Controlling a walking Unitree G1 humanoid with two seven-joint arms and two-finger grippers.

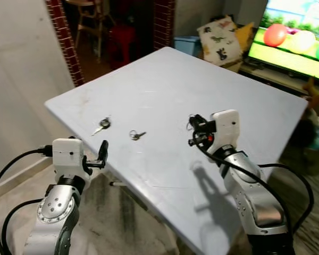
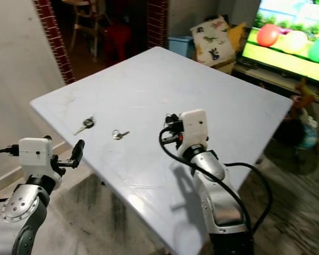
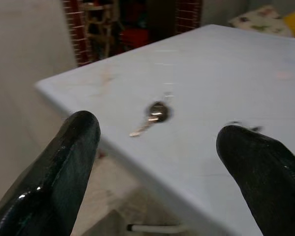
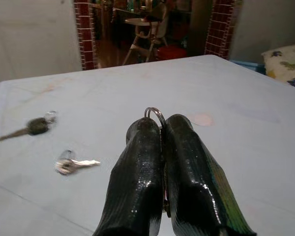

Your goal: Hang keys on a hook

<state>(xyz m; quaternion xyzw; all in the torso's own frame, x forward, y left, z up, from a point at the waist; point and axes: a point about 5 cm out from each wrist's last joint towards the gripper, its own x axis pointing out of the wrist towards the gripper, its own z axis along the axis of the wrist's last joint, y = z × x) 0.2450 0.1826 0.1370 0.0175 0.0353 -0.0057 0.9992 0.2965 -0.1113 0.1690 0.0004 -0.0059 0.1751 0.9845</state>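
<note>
A light grey table (image 1: 165, 90) carries two loose keys: a dark-headed key (image 1: 102, 125) near its left edge and a small silver key (image 1: 136, 135) just right of it. My right gripper (image 1: 194, 129) hovers over the middle of the table, shut on a metal key ring (image 4: 155, 114) that pokes out between its fingertips. Whatever hangs from the ring is hidden by the fingers. My left gripper (image 1: 102, 151) is open, held just off the table's left edge below the dark-headed key (image 3: 155, 112), with nothing between its fingers (image 3: 69, 167).
A brick-framed doorway (image 1: 64, 42) with a wooden chair (image 1: 93, 21) and a red stool (image 1: 121, 40) lies behind the table. A lit TV (image 1: 295, 40), a dinosaur cushion (image 1: 220, 40) and a blue box (image 1: 187, 45) stand at the back right. Bare floor lies under the table's near edge.
</note>
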